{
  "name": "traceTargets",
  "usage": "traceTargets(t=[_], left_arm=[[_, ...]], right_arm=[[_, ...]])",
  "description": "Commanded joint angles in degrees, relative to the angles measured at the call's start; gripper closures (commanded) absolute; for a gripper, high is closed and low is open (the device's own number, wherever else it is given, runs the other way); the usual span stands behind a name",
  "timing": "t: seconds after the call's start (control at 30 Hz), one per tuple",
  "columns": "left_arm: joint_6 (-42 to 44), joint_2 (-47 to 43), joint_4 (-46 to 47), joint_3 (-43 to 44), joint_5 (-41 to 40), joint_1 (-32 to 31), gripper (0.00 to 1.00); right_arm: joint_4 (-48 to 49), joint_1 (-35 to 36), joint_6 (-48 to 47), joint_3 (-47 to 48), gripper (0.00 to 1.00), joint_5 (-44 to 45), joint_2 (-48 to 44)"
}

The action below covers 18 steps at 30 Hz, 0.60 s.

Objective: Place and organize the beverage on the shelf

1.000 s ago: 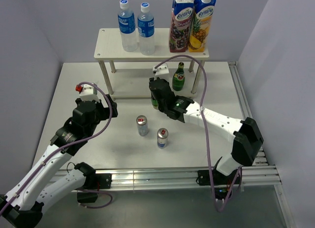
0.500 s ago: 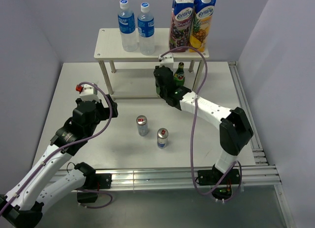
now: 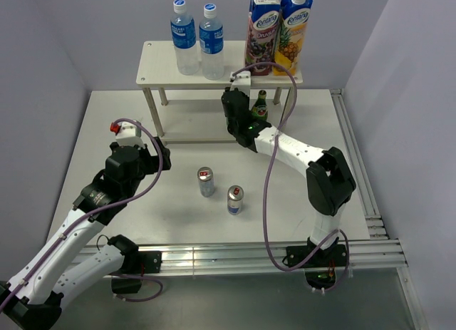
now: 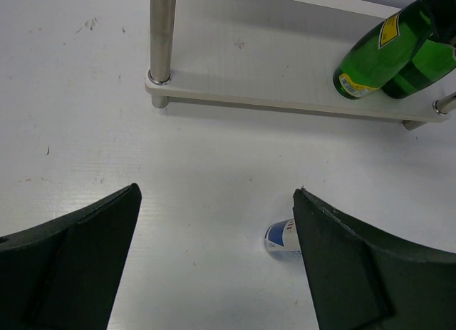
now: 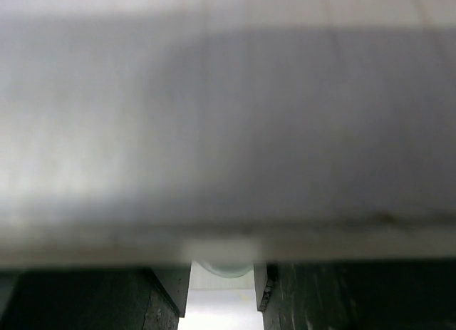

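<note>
Right gripper [image 3: 234, 109]: clamped on green bottle [image 4: 367, 59], tilted, base at front edge of shelf [image 4: 271, 73] lower board, right end. Stand upright first, seat flat, keep off second green bottle [image 4: 420, 66] just behind, then release.

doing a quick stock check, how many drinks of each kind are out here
water bottles: 2
juice cartons: 2
green bottles: 2
cans: 2
total: 8
</note>
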Motion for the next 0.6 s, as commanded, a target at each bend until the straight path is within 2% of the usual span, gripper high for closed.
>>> traceTargets(t=[0.0,0.5,0.53,0.57], left_arm=[[-0.1,0.0,0.7,0.0,0.7,0.3,0.05],[-0.2,-0.1,0.6,0.0,0.7,0.3,0.05],[-0.2,-0.2,0.6,0.0,0.7,0.3,0.05],[-0.2,-0.1,0.5,0.0,0.6,0.3,0.05]], right_arm=[[9.4,-0.2,-2.3,5.3,1.00,5.6,-0.1],[9.3,-0.6,-2.0,2.7,1.00,10.3,-0.8],[9.0,-0.6,-1.5,2.6,0.99,10.7,-0.8],[8.7,-0.5,-1.2,2.5,0.90,10.7,-0.8]])
